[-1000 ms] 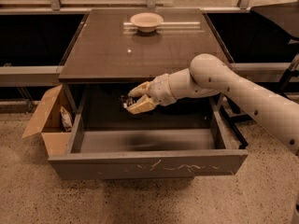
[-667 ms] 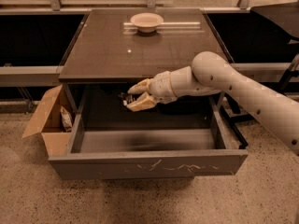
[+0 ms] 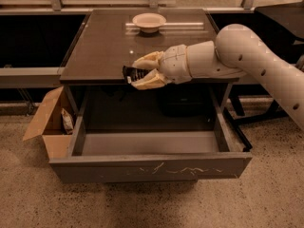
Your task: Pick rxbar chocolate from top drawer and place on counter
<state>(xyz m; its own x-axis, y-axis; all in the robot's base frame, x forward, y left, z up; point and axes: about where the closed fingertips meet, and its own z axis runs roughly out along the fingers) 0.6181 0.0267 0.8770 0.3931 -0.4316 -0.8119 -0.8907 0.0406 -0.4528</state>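
Observation:
My gripper (image 3: 134, 73) is shut on the rxbar chocolate (image 3: 131, 74), a small black wrapper with pale print. It holds the bar at the front edge of the counter (image 3: 104, 46), a dark brown glossy tabletop, just above the edge line. The arm reaches in from the right. The top drawer (image 3: 152, 164) stands pulled open below, grey with a front panel marked by white scratches. Its floor shows a black case lying at the back right.
A pale bowl (image 3: 148, 21) stands at the back of the counter. A brown cardboard box (image 3: 50, 122) with a pale snack packet (image 3: 67, 121) sits on the floor left of the drawer. Dark shelving flanks the counter on both sides.
My gripper has risen from inside the drawer opening to the counter's front edge, carrying the rxbar chocolate with it.

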